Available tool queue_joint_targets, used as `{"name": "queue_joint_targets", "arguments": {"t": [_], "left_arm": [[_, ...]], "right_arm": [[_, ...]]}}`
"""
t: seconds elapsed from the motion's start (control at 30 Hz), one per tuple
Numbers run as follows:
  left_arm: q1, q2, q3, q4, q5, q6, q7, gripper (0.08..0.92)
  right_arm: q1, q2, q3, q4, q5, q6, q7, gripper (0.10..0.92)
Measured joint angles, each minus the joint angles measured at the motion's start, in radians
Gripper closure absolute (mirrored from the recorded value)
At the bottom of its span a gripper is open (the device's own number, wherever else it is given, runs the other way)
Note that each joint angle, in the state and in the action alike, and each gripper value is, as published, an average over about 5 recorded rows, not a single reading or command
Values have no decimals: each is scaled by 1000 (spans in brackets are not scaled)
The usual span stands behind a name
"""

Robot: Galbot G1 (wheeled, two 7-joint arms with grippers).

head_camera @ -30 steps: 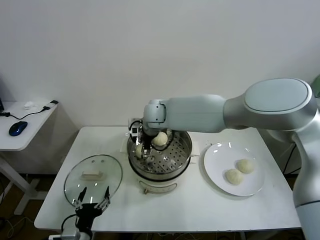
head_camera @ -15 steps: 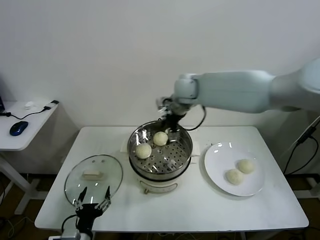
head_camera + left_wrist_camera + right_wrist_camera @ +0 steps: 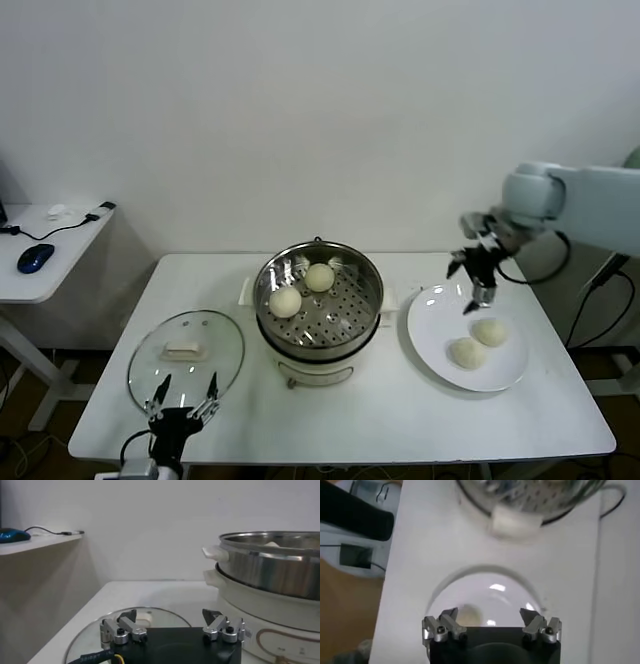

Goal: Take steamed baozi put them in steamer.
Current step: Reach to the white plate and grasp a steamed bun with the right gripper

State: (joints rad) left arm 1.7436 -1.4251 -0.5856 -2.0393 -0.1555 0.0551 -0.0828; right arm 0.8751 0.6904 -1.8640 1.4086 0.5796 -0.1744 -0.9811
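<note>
The steamer (image 3: 378, 290) stands mid-table with two steamed baozi on its perforated tray, one (image 3: 285, 302) toward the left and one (image 3: 320, 277) farther back. Two more baozi (image 3: 467, 352) (image 3: 490, 332) lie on the white plate (image 3: 440, 310) to its right. My right gripper (image 3: 468, 285) hangs open and empty above the plate's far edge. The right wrist view shows it (image 3: 489, 614) over the plate (image 3: 485, 582), with one baozi (image 3: 467, 616) below its fingers and the steamer (image 3: 530, 495) beyond. My left gripper (image 3: 183, 395) (image 3: 169, 615) rests open and empty at the table's front left.
A round glass lid (image 3: 186, 347) (image 3: 150, 616) lies flat left of the steamer (image 3: 270, 565), just beyond my left gripper. A side desk (image 3: 60, 240) with a blue mouse (image 3: 35, 257) stands off the white table's (image 3: 400, 420) left end. A wall is close behind.
My right gripper left a baozi in the steamer, rose out of it and swung right to above the plate. The left arm has not moved.
</note>
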Motion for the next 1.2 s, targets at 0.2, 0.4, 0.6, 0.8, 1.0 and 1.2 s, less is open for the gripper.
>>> {"name": "queue_joint_targets", "arguments": {"t": [0.2,0.4,0.6,0.8,1.0,1.2], "left_arm": [[2,-7,-2,2,3,0,0,177],[1,-12,-3,10,5,0,-1,177],[-4,-12,-6,18,3,0,-2,177],[-11,-12,-3,23,2,0,-2,177],[-17,-11,-1,24,2,4,-2,177],[-18,-12,2,20,3,6,-1,177]], "right_arm": [[-178,-64,112,-36,-100,-16,28,203],[-335,-74,228,-90,-161,-43,69,203],[-446,-59,310,-139,-195,-62,100,203],[-519,-39,366,-176,-212,-74,122,204],[-548,-28,390,-189,-217,-79,126,296],[-542,-29,396,-188,-215,-70,117,344]]}}
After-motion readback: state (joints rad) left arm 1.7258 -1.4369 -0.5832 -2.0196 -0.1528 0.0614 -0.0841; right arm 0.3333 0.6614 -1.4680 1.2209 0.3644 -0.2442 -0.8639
